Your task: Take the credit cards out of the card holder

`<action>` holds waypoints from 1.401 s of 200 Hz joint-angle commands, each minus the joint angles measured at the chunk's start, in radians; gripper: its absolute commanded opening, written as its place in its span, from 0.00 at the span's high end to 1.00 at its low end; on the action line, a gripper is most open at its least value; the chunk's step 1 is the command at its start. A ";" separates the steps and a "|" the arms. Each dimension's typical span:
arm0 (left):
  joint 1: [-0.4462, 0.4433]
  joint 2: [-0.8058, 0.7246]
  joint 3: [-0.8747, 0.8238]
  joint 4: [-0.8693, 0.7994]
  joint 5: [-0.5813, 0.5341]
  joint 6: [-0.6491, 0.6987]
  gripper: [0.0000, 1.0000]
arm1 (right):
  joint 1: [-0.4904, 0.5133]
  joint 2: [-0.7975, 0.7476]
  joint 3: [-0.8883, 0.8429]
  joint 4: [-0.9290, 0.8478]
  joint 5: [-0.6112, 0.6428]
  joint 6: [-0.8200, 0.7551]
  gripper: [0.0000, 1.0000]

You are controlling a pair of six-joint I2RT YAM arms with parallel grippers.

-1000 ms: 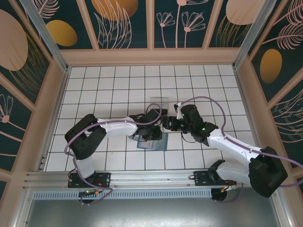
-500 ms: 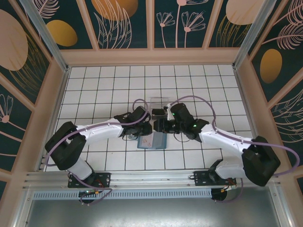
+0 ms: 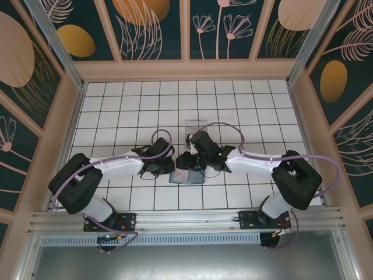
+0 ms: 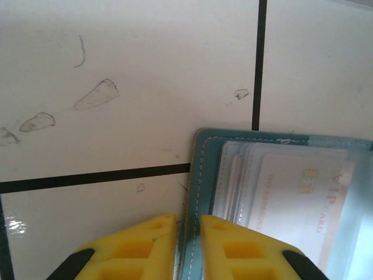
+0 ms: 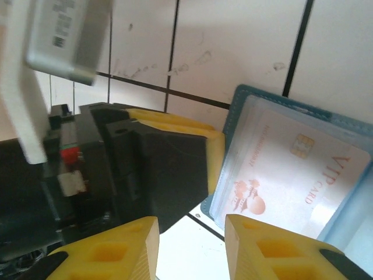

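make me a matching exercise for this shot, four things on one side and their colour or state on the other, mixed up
1 card holder
2 VIP card
3 left gripper
4 right gripper

A jaws apart over the holder's corner
B teal, lying open
C pale, inside a clear sleeve
D slightly open at the holder's edge

Pairs: 1-B, 2-C, 3-D, 4-A

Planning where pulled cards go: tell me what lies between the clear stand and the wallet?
The right gripper and its wrist, between stand and wallet, in the top view.
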 commanded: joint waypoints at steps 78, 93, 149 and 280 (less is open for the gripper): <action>0.004 0.018 -0.008 0.038 0.053 0.028 0.81 | -0.051 0.020 -0.169 0.126 -0.030 0.077 0.67; 0.004 0.023 -0.008 0.039 0.059 0.028 0.81 | -0.058 0.021 -0.174 0.131 -0.032 0.077 0.67; 0.004 0.036 -0.005 0.040 0.077 0.031 0.81 | -0.069 0.050 -0.171 0.171 -0.061 0.075 0.67; 0.004 0.060 -0.019 0.052 0.091 0.029 0.81 | -0.075 0.023 -0.185 0.249 -0.085 0.096 0.70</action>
